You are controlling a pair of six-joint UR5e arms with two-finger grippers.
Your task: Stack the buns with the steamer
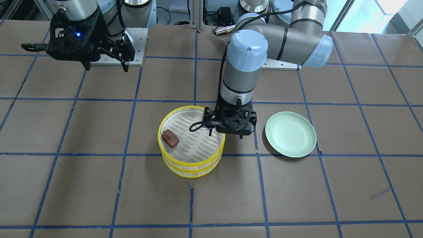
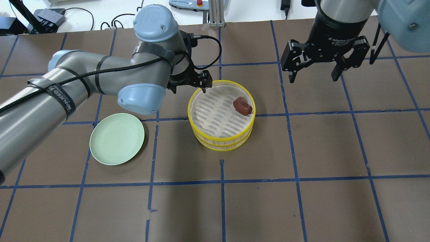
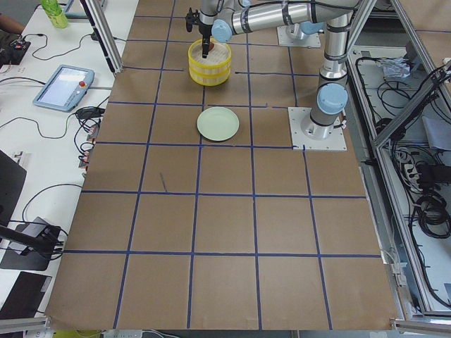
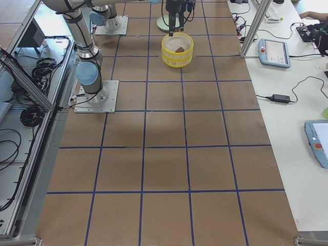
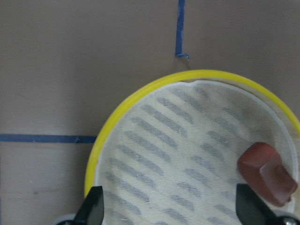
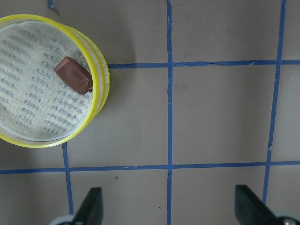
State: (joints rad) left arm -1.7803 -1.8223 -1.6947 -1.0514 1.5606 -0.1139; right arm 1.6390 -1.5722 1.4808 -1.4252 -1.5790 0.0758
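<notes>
The yellow steamer [image 1: 185,170], two tiers stacked, stands mid-table; it also shows in the overhead view [image 2: 218,143]. The reddish-brown blocky bun [image 1: 170,138] lies on the top tier's white liner near the rim, and is seen in the overhead [image 2: 242,106], left wrist [image 5: 267,174] and right wrist [image 6: 73,75] views. The white bun is not visible. My left gripper [image 2: 190,86] is open and empty, low over the steamer's rim on the plate side [image 5: 171,213]. My right gripper [image 2: 314,78] [image 6: 169,211] is open and empty, raised well away from the steamer.
A pale green plate [image 1: 290,134] lies empty beside the steamer on my left side [image 2: 117,143]. The left arm's wrist hangs over the table between plate and steamer. Brown paper with blue tape lines covers the table.
</notes>
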